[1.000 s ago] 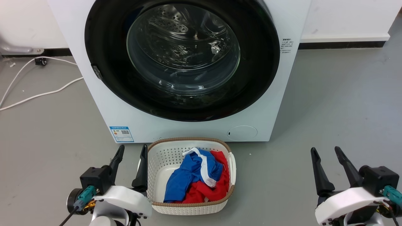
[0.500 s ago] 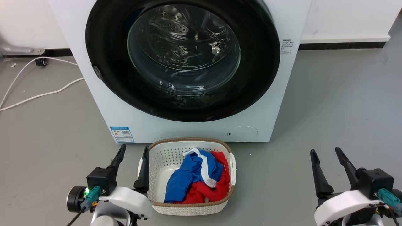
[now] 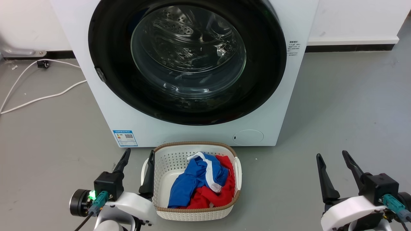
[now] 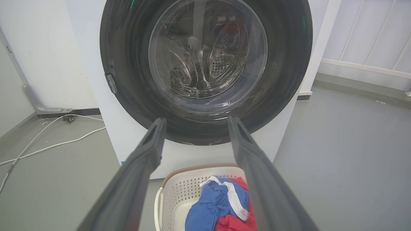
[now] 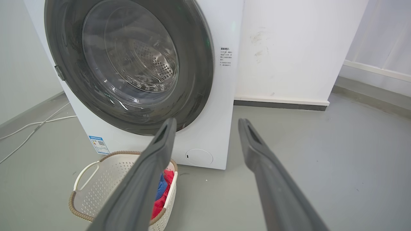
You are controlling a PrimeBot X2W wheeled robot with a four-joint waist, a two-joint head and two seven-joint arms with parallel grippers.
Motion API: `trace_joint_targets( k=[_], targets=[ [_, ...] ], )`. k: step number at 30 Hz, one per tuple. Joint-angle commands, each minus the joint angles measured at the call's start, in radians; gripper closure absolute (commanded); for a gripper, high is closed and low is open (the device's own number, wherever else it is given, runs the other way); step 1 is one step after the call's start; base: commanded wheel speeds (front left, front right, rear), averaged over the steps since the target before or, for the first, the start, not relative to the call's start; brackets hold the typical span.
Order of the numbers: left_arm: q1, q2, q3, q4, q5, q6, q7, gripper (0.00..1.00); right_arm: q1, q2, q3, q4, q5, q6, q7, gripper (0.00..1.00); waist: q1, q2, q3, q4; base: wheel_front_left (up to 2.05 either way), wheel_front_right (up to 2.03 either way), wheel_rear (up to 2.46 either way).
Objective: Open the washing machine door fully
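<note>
Head view: my left claw and right claw both point forward spread and empty, well above the floor; the washing machine door sits shut against the washing machine, beyond a laundry basket. Left wrist view: a small grey tab on the door's left rim (likely my grip point); the door looks glossy, heavy, stiff and slippery, I judge. Right wrist view: seen obliquely, the rim lies flush.

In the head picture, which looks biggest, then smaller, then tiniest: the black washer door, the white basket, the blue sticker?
1. washing machine door
2. white basket, farther from the camera
3. blue sticker
</note>
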Motion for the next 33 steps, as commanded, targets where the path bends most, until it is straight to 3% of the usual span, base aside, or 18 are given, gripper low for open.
trace_joint_targets(
  k=[1,18,19,20,21,27,33],
  targets=[
    [-0.017,-0.002,0.004,0.002,0.007,0.006,-0.008,0.00,0.008,0.004,-0.002,0.004,-0.004,0.000,-0.006,0.00,0.0000,0.0000,-0.001,0.000,0.00,0.00,0.00],
    [-0.016,-0.008,0.015,0.021,-0.019,0.005,-0.005,0.00,-0.013,0.004,-0.009,0.042,0.054,0.000,-0.020,0.00,0.0000,0.0000,-0.004,0.002,0.00,0.00,0.00],
    [-0.016,-0.008,0.015,0.021,-0.020,0.005,-0.005,0.00,-0.013,0.004,-0.010,0.045,0.065,0.000,-0.018,0.03,0.0000,0.0000,-0.005,0.001,0.00,0.00,0.00],
    [-0.016,-0.008,0.015,0.022,-0.020,0.005,-0.005,0.00,-0.014,0.004,-0.010,0.047,0.074,0.000,-0.015,0.62,0.0000,0.0000,-0.005,0.001,0.00,0.00,0.00],
    [-0.016,-0.008,0.015,0.022,-0.020,0.005,-0.005,0.00,-0.015,0.004,-0.011,0.048,0.079,0.000,-0.017,0.98,0.0000,0.0000,-0.006,0.002,0.00,0.00,0.00],
    [-0.015,-0.008,0.016,0.023,-0.022,0.004,-0.005,0.00,-0.017,0.004,-0.021,0.052,0.173,0.000,-0.021,1.00,0.0000,0.0000,-0.007,0.003,0.00,0.00,0.00],
    [-0.015,-0.010,0.018,0.022,-0.026,0.006,-0.005,0.00,-0.029,0.004,-0.045,0.084,0.605,0.000,0.004,1.00,0.0000,0.0000,-0.006,0.005,0.00,0.00,0.00]
  ],
)
